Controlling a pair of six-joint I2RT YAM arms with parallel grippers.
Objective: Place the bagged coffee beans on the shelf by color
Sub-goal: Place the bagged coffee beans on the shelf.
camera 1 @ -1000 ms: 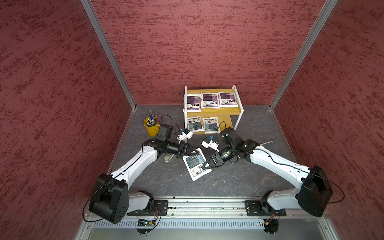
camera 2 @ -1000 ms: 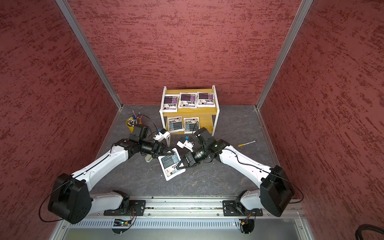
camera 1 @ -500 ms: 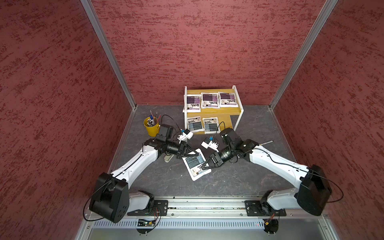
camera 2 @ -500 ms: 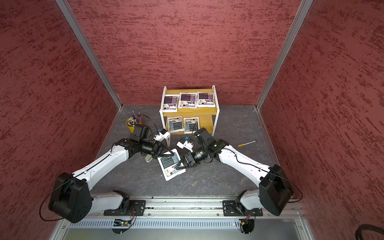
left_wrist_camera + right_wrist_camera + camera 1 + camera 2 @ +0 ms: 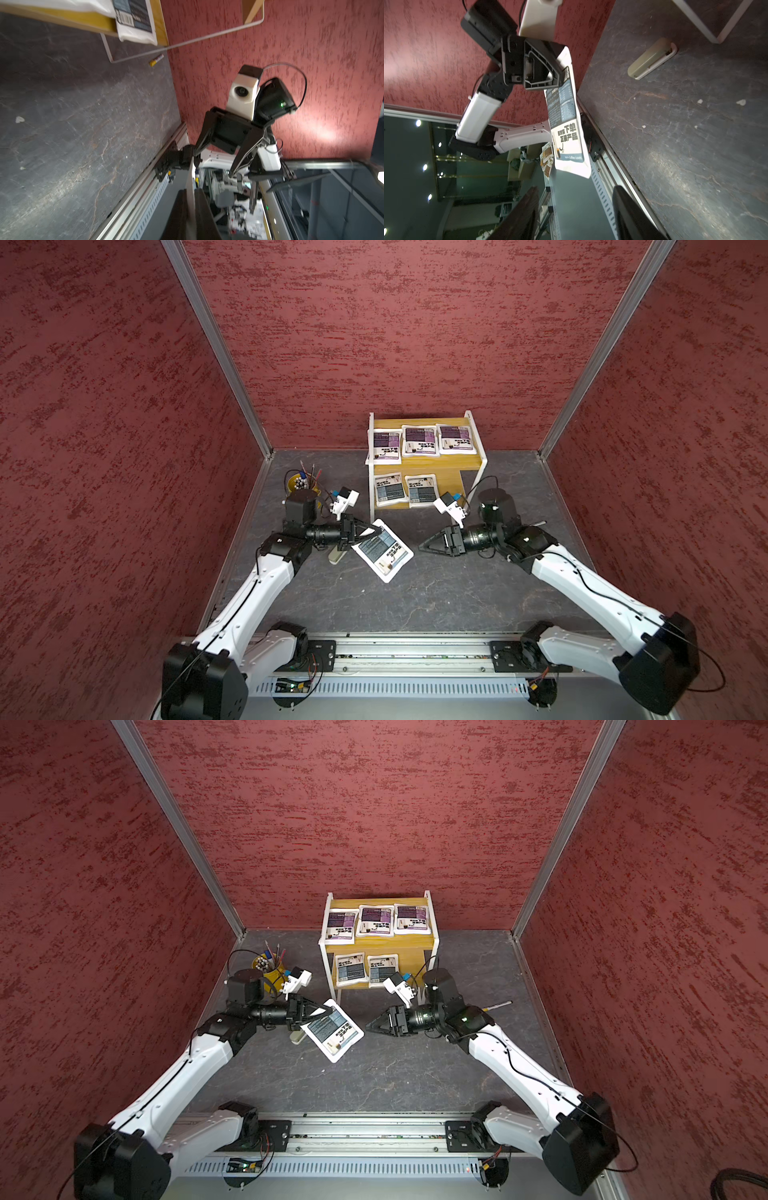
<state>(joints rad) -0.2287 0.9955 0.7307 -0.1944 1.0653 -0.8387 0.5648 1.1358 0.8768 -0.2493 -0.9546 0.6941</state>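
One grey-blue coffee bag (image 5: 383,552) was clamped at its short edge in the closed left gripper (image 5: 372,533), long axis pointing away toward the empty, spread-jawed right gripper (image 5: 421,548) nearby; shelf (image 5: 451,487) stood beyond both.

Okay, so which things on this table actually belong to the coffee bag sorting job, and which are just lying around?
Part of the job: shelf; three purple bags; two shelved grey-blue bags; held grey-blue bag in the left gripper.
Just lying about: yellow pen bucket; grey-green stapler; loose pen.
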